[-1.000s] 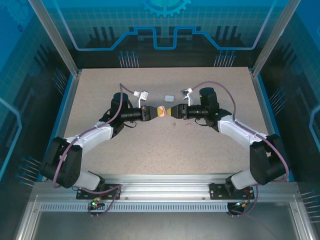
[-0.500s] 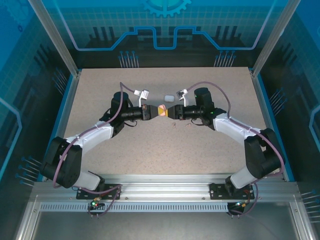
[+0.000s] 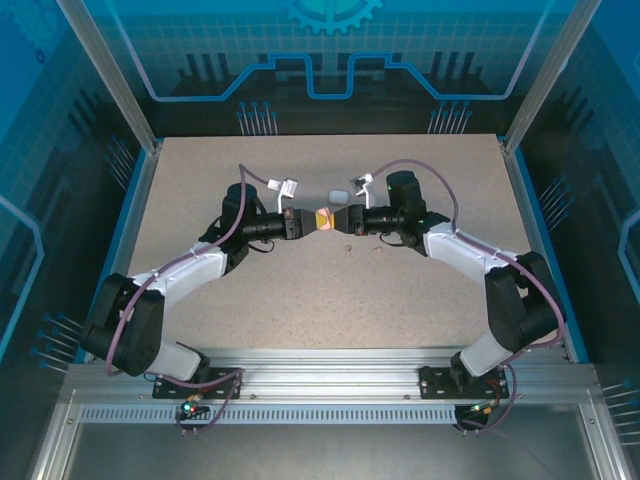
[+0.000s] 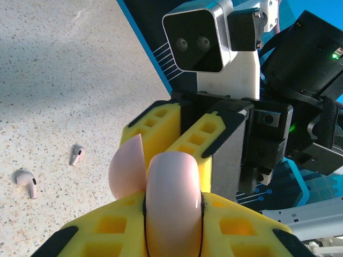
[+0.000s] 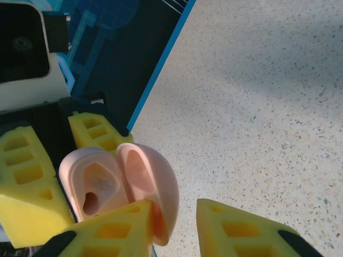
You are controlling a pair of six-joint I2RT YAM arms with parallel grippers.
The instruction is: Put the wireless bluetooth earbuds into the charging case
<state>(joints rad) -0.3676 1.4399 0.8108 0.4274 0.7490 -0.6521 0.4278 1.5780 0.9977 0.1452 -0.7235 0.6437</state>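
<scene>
While left claw clamps pink case, earbuds loose on table nearby.

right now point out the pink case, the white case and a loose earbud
pink case (image 4: 172, 198), left wrist view, rounded shell
white case (image 3: 338, 195), top view, its top face
loose earbud (image 4: 24, 179), left wrist view, its head

Speckled beige table. Lying on it: small white case toward the far side; one pinkish earbud, second earbud nearby, apart.
</scene>
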